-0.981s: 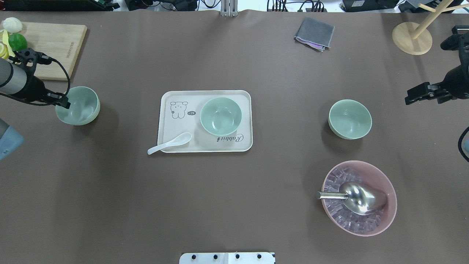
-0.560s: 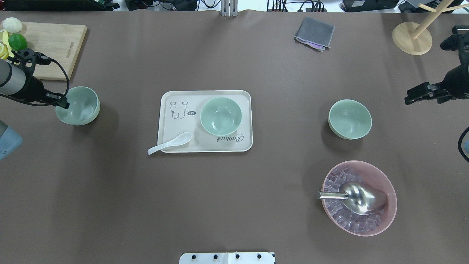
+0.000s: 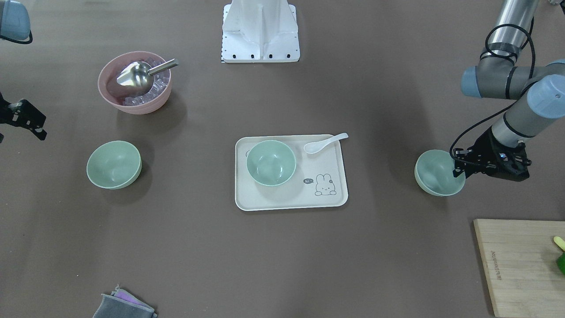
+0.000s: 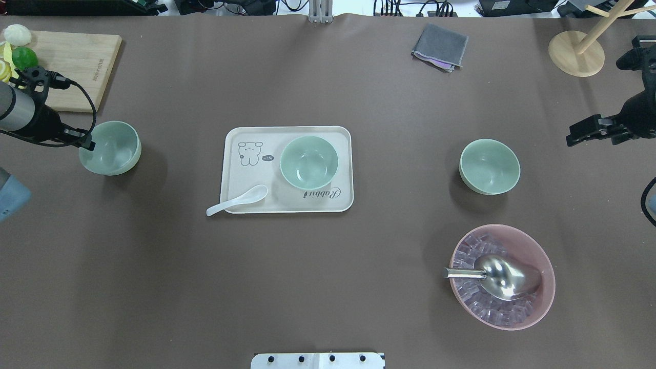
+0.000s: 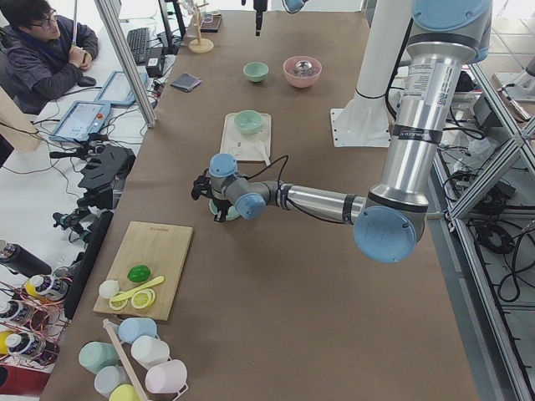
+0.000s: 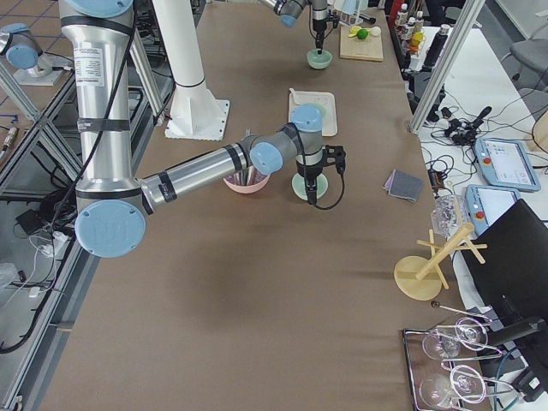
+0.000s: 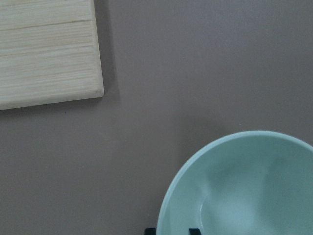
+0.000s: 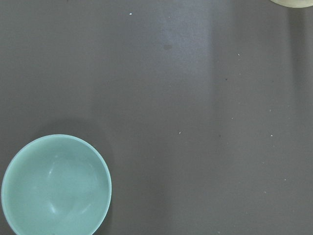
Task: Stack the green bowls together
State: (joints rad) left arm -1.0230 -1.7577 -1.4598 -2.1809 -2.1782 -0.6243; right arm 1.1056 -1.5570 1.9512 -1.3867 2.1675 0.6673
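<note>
Three pale green bowls are apart on the table. The left green bowl (image 4: 114,148) (image 3: 435,173) has my left gripper (image 4: 86,144) (image 3: 459,169) at its outer rim. In the left wrist view two dark fingertips (image 7: 194,231) straddle this bowl's (image 7: 244,191) rim, closing on it. A second green bowl (image 4: 309,162) sits on the cream tray (image 4: 241,179). The third green bowl (image 4: 489,166) (image 8: 56,186) stands at the right. My right gripper (image 4: 576,134) (image 3: 37,126) hovers open beside it, holding nothing.
A white spoon (image 4: 237,201) lies over the tray's edge. Near the front right stands a pink bowl (image 4: 538,251) with ice and a metal scoop (image 4: 505,277). A wooden board (image 4: 77,61) with food lies far left; a grey cloth (image 4: 441,46) and a wooden stand (image 4: 576,54) sit at the back.
My left wrist has shifted slightly and the left green bowl has edged a little to the right. The right arm, tray and other bowls have not moved.
</note>
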